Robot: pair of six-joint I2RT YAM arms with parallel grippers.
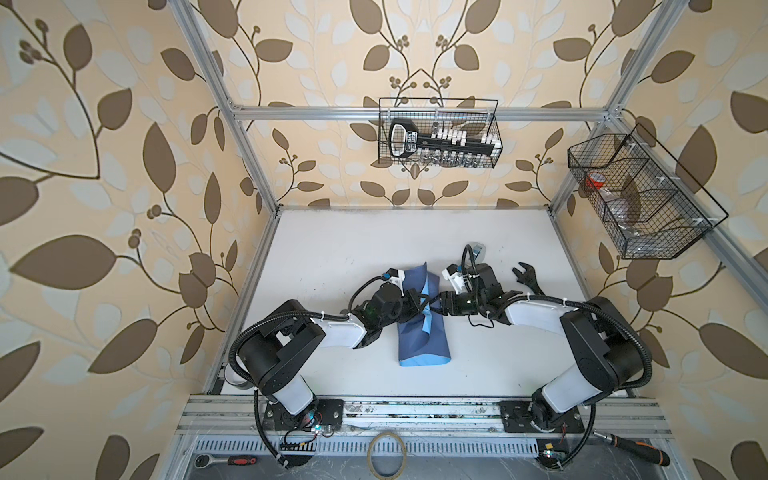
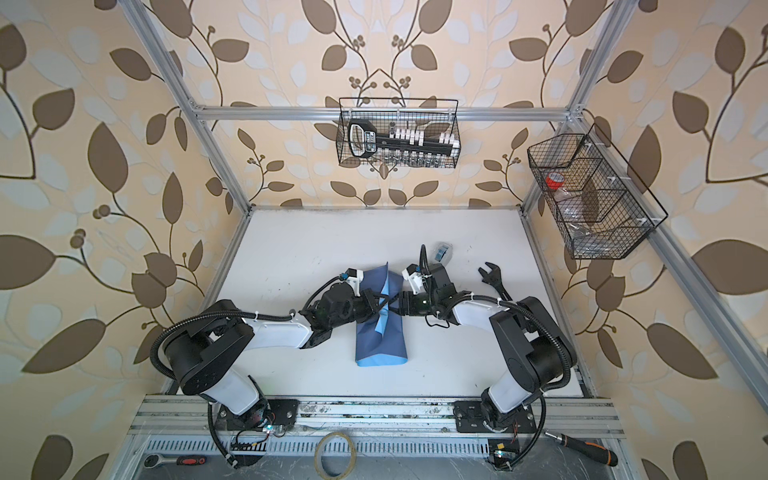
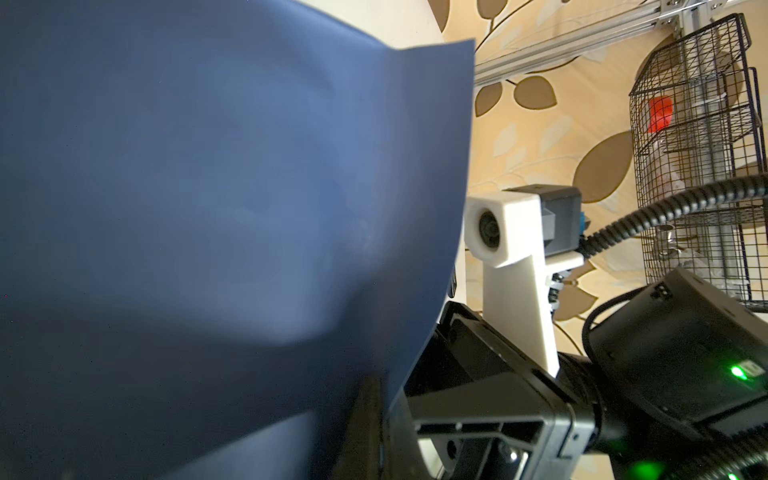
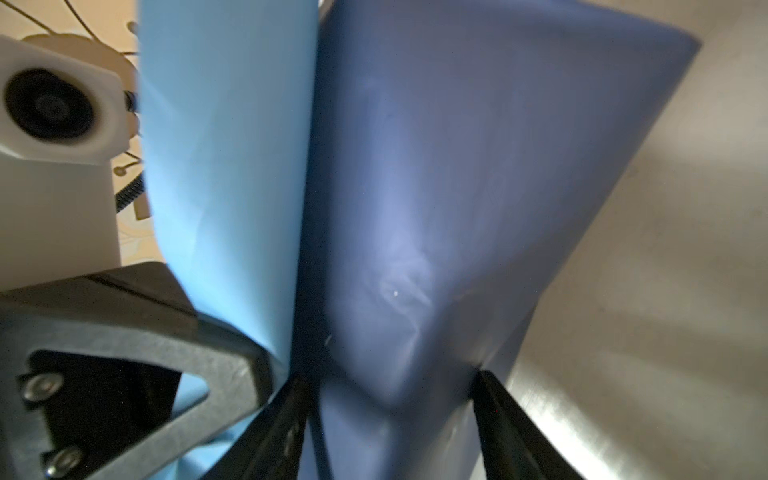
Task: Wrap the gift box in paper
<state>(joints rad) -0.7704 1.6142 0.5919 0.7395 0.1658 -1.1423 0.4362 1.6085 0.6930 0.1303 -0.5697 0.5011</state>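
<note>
The paper lies mid-table as a long folded bundle, slate-blue outside, with a light-blue edge showing. The gift box is hidden, nowhere visible under the paper. Both grippers meet over the bundle's far half. My left gripper comes from the left, shut on a raised flap of paper that fills its wrist view. Opposite it is my right gripper. Its two fingers press either side of a bulging slate-blue fold of paper, with the light-blue face beside it.
A clear tape dispenser and a black wrench lie behind the right arm. Wire baskets hang on the back frame and on the right frame. A tape ring, a screwdriver and a ratchet lie beyond the front rail.
</note>
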